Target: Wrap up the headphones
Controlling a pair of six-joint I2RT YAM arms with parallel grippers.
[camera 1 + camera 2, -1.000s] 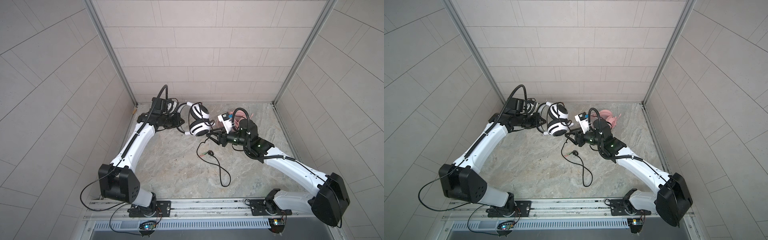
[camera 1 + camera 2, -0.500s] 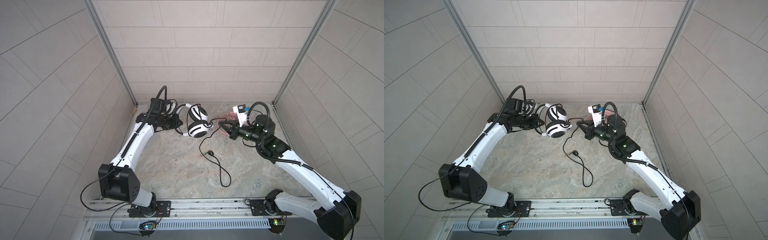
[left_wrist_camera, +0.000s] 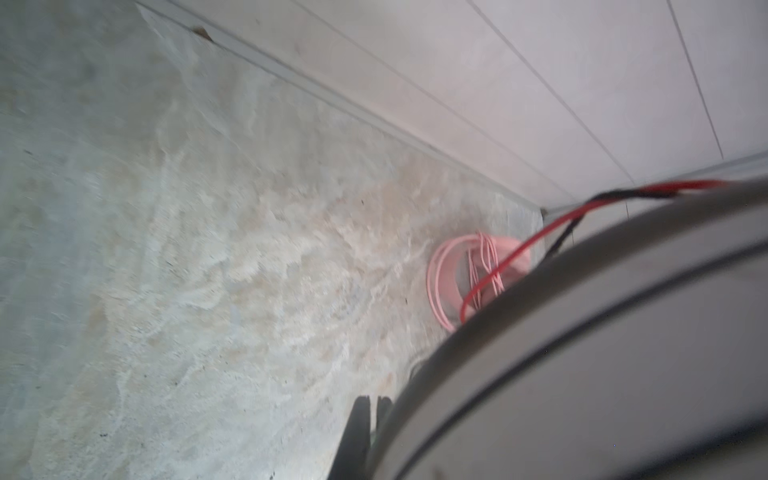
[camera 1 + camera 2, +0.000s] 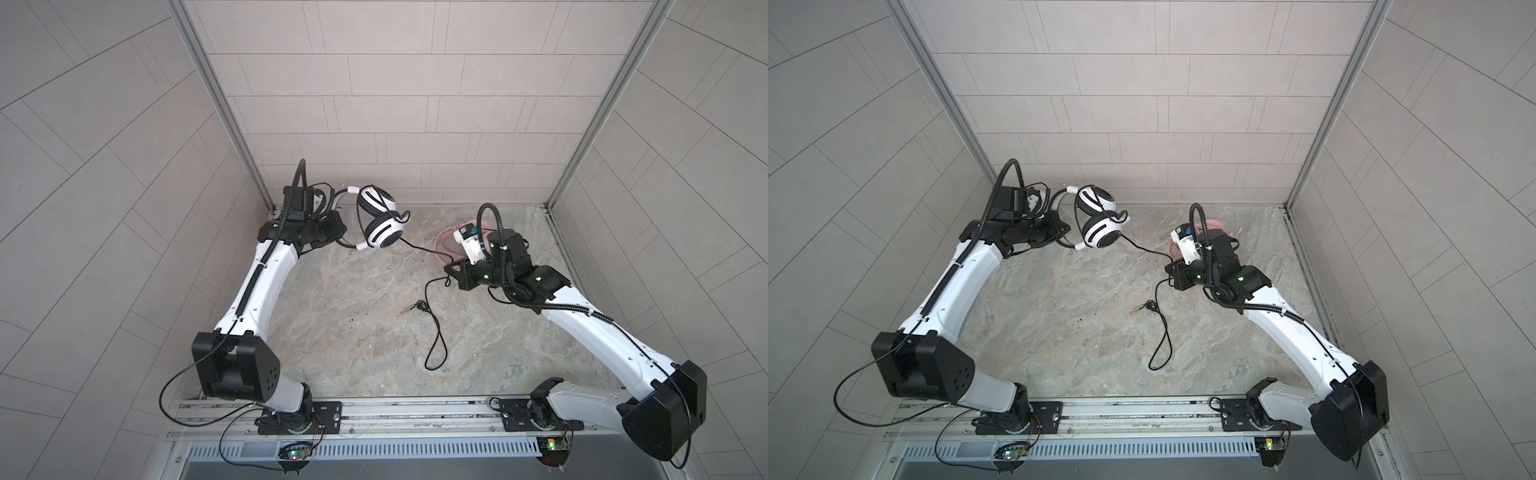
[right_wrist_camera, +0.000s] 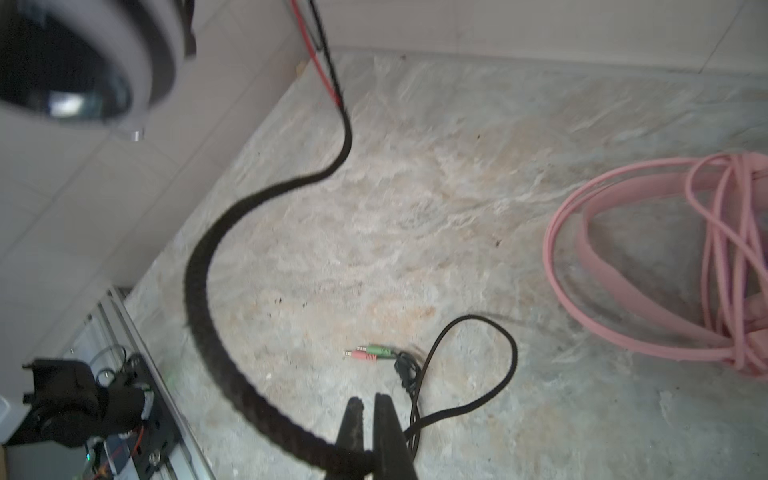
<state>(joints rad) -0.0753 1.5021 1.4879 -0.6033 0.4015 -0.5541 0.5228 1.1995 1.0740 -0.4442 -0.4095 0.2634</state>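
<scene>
Tabletop (image 4: 353, 332) w/ 1 white headset (image 4: 384, 232), 1 pink headset (image 5: 598, 266).

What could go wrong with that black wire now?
1. The right end effector pinches the black cable while the left end effector holds the white-and-black headset up; pulling apart might yank the headset loose.
2. The loose end with the plugs lies looped on the table and could knot or snag.

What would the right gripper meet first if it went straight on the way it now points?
Probably the loop of the thin black cable that the right gripper is shut on, near its green and pink plugs, then the marbled tabletop. Depth is unclear, so it may pass above them.
</scene>
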